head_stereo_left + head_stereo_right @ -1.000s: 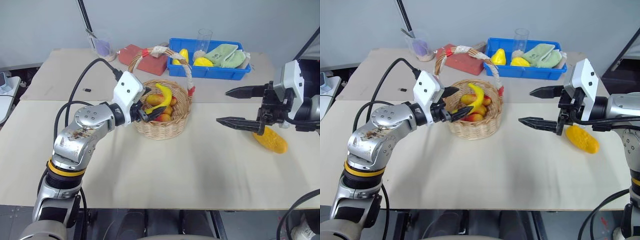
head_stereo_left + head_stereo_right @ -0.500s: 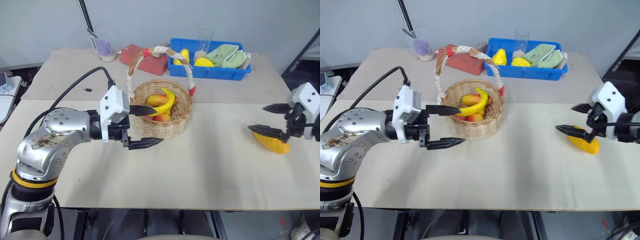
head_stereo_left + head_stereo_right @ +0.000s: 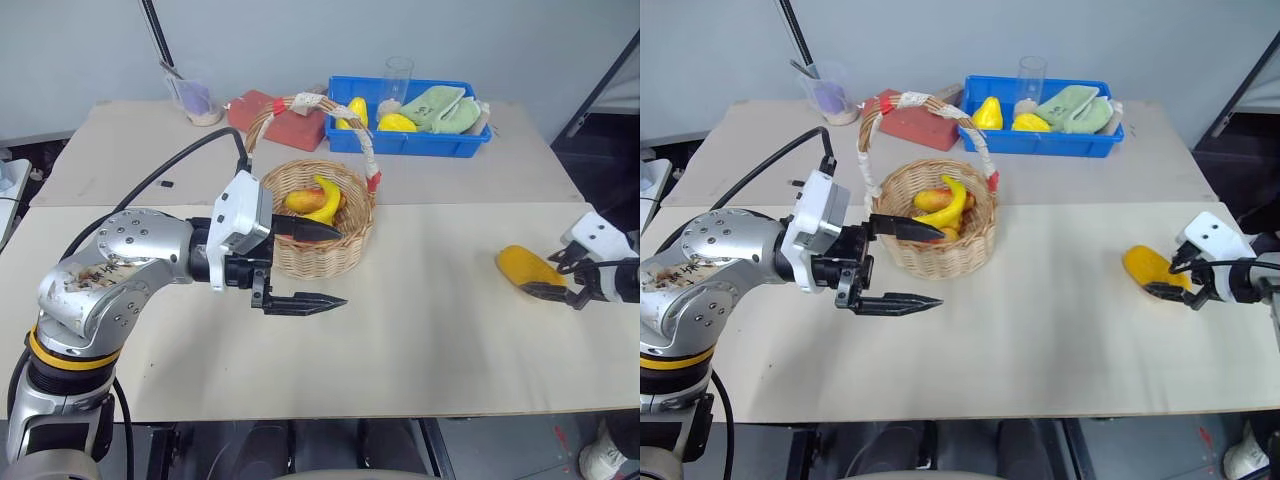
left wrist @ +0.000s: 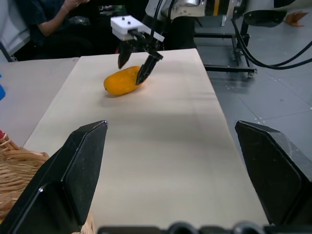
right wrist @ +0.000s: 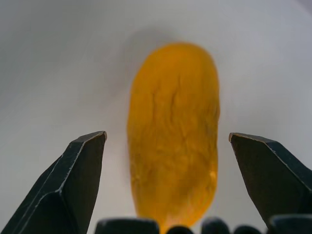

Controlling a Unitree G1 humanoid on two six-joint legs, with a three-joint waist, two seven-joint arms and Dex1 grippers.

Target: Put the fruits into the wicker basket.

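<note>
Straddling the mango (image 5: 173,131), the right gripper (image 3: 1177,278) is spreading its jaws wide, the fruit's long axis running straight between them.

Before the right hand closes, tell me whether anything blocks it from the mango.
Nothing visible does. The right hand is open with the mango lying on the table between its fingers, nothing else near it.

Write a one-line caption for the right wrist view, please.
Open fingers of the right gripper on both sides of the mango on the table.
</note>
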